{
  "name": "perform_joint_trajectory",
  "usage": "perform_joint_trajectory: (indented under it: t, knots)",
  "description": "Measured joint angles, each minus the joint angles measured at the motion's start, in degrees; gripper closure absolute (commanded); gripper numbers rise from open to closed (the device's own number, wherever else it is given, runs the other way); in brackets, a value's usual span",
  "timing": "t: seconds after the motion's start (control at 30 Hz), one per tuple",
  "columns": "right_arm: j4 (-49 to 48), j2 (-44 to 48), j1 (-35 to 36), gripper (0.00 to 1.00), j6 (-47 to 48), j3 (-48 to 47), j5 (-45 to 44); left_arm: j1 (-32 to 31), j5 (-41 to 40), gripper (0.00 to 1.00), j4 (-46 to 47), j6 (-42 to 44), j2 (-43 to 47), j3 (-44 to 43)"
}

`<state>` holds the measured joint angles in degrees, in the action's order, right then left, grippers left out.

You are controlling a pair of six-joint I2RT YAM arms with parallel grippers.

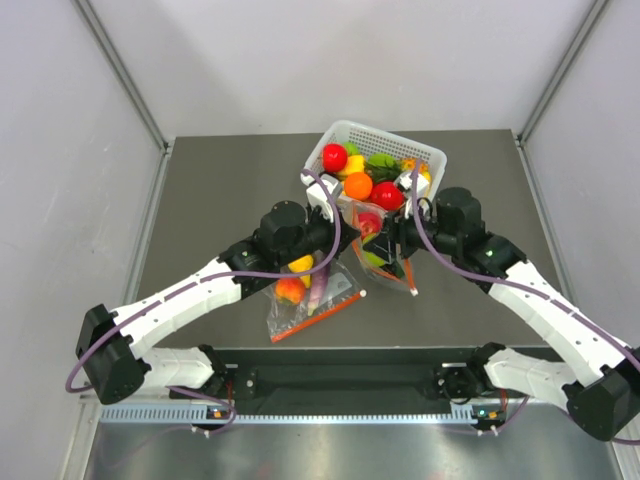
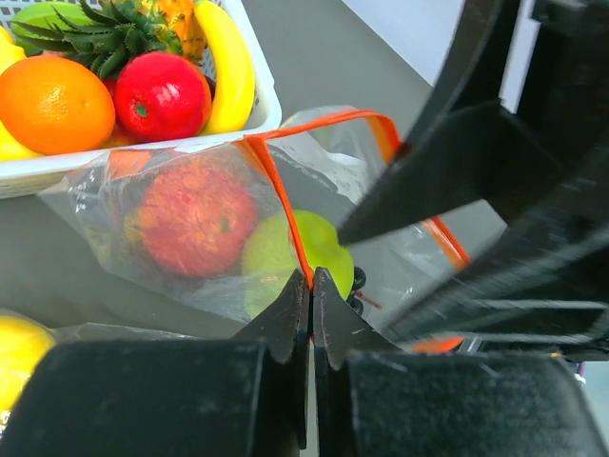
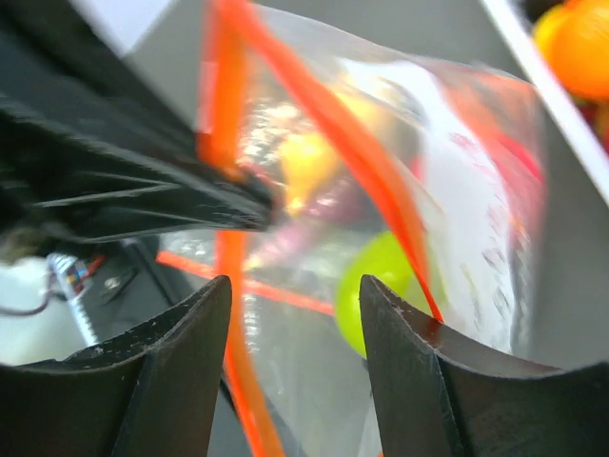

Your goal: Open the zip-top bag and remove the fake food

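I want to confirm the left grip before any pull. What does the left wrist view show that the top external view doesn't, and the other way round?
Left wrist only: the left gripper shut on the orange zip strip of the zip-top bag. Top external only: a second bag lying whole on the table beside the left arm. Both: the red apple and green pear inside the gripped bag, the fruit basket behind it, the right gripper alongside.

both arms reach inward, left hand [image 2: 311, 279] pinched tight, right hand [image 3: 295, 286] with fingers apart.
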<state>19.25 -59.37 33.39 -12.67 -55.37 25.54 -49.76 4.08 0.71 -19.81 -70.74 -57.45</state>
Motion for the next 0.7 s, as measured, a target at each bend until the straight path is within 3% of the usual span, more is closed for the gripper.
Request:
perform_joint_trajectory:
  t: [0.2,0.43,0.53,0.63,0.7]
  knots:
    - [1.31,-0.72,0.00,0.42,-0.59,1.38,-10.69,0.00,0.35,1.00,-0.90,0.02,0.39,0.00]
    - [2.78,-3.67,1.14,0.42,-0.31,1.38,-16.13,0.00,2.34,1.00,-0.92,0.24,0.42,0.00]
    - [3.52,-4.42,2.49,0.38,0.09,1.27,-17.81,-0.02,3.41,1.00,-0.79,0.26,-0.28,-0.09]
    - [4.28,-5.33,3.37,0.24,0.37,0.92,-18.84,-0.24,4.26,1.00,-0.74,0.28,-1.46,-0.39]
    - [4.59,-6.10,3.93,0.21,0.52,0.90,-19.87,-0.48,4.61,1.00,-0.76,0.31,-2.01,-0.63]
